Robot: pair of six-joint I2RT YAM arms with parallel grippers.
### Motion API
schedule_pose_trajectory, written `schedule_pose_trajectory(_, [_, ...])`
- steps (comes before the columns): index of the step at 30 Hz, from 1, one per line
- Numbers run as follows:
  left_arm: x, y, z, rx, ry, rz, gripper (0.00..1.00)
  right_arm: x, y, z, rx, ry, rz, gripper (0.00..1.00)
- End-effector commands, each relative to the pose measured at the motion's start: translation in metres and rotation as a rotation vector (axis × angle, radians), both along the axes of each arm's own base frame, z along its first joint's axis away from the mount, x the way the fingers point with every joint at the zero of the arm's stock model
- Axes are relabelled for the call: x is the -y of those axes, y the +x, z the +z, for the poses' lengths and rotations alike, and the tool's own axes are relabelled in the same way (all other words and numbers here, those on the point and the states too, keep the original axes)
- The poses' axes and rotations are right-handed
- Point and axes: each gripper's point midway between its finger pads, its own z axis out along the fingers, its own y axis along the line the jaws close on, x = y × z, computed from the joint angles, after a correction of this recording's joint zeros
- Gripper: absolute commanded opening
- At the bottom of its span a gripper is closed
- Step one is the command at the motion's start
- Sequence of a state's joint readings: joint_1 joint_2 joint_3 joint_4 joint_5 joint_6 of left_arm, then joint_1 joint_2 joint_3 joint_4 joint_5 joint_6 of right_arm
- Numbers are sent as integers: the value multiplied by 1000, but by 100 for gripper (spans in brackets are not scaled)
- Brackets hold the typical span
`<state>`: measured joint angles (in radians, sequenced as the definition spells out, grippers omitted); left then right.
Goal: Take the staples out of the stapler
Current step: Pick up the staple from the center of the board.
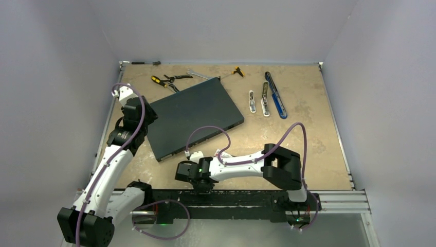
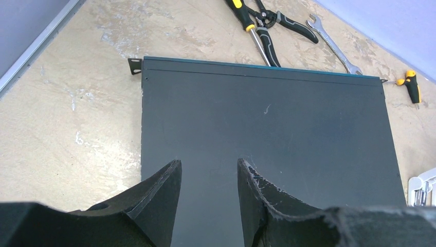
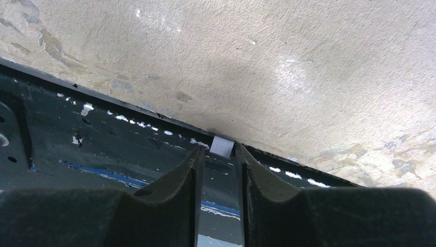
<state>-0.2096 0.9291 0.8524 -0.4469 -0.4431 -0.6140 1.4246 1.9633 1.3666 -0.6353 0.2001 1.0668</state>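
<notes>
The right pincer (image 3: 220, 154) lies low over the near edge of the counter (image 1: 303, 139), a beige, mottled, stone-look surface bordered there by a scuffed black metal rail (image 3: 103, 139) with chipped paint. Between its two matte black wedge-shaped fingertips sits a small silver-grey ribbed block of staples (image 3: 222, 145). The tips stand close on either side of it and seem to pinch it, though the wrist view is too tight to show the contact for certain. From the top camera the block is hidden under the wrist.

The left pincer (image 2: 209, 162) hangs with its rough-edged black fingers apart and holding nothing, above a flat, dark rectangular metal panel (image 1: 193, 116) with small mounting ears at its corners.

The long blue-and-black stapler (image 1: 276, 98) lies well apart at the far right of the counter, with two slim silver metal pieces (image 1: 258, 101) just beside it; their detail is too small to read.

Along the far edge lie black-and-grey pliers (image 2: 272, 31), a yellow-handled screwdriver (image 2: 247, 18), a plain steel spanner (image 2: 331, 43) and a small yellow-handled driver (image 2: 411, 85). The screwdriver and pliers are cut off by the top of the left wrist view.
</notes>
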Motion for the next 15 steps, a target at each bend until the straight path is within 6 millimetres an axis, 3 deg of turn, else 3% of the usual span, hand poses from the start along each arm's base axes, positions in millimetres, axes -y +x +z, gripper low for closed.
schedule_pose_trajectory(1, [-5, -1, 8, 18, 22, 7, 43, 2, 8, 5, 32, -23, -21, 29])
schedule_pose_trajectory(15, [-6, -1, 7, 16, 24, 9, 43, 6, 14, 15, 61, -9, -41, 20])
